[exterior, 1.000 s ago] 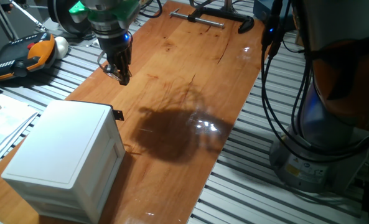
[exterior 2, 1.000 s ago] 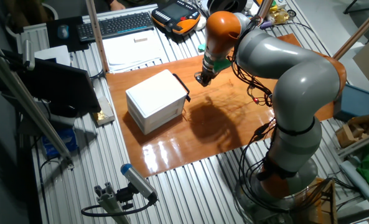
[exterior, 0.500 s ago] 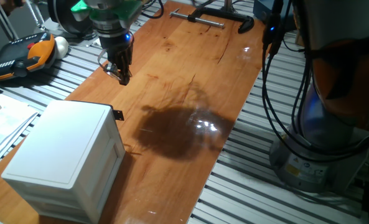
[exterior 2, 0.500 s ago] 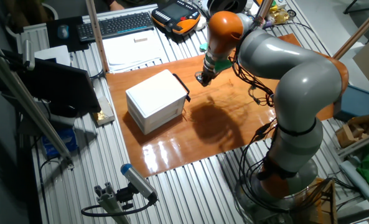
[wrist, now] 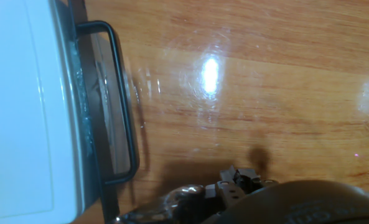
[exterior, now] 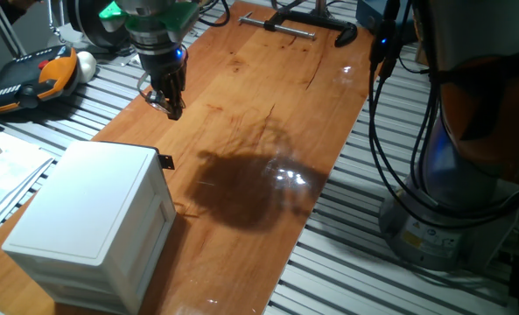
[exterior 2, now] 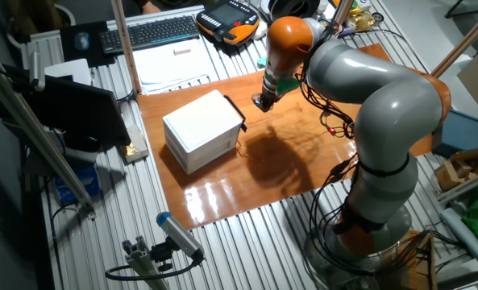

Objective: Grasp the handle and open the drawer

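The drawer is the top tier of a small white cabinet on the wooden table and sits shut. Its handle is a small black piece on the far top edge. In the hand view the handle shows as a thin black loop beside the white drawer. My gripper hangs above the board, behind and apart from the handle, with nothing in it and its fingertips together. The other fixed view puts the gripper just right of the handle.
A black clamp lies at the board's far end. An orange teach pendant and papers sit on the slatted bench to the left. The robot base and its cables stand right of the board. A keyboard lies behind.
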`<action>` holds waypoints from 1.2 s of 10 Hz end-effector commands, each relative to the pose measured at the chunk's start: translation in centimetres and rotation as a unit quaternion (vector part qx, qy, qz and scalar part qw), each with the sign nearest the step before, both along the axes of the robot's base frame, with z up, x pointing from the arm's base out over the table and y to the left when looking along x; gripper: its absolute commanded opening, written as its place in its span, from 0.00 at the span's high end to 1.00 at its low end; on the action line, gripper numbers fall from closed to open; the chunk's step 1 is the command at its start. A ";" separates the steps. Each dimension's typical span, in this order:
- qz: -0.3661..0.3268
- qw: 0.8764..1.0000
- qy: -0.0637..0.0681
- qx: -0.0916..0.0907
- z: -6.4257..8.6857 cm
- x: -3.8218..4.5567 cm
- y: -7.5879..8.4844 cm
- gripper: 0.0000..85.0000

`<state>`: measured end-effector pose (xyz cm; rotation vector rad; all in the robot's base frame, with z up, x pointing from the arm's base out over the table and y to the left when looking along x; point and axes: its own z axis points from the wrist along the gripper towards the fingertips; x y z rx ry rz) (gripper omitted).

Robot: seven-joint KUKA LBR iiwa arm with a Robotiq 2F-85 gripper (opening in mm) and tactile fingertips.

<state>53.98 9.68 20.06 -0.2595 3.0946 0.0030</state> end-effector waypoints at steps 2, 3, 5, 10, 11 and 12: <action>-0.007 1.000 -0.001 0.001 0.0 -0.01 0.0 0.99; -0.011 1.000 -0.002 0.000 0.0 0.01 0.1 0.99; -0.007 1.000 -0.004 -0.011 0.1 0.20 0.4 0.99; -0.004 1.000 -0.003 -0.015 1.4 1.74 2.9 0.99; -0.002 1.000 -0.005 -0.012 1.5 1.95 3.6 0.99; 0.005 1.000 -0.005 -0.004 1.5 2.20 3.9 0.99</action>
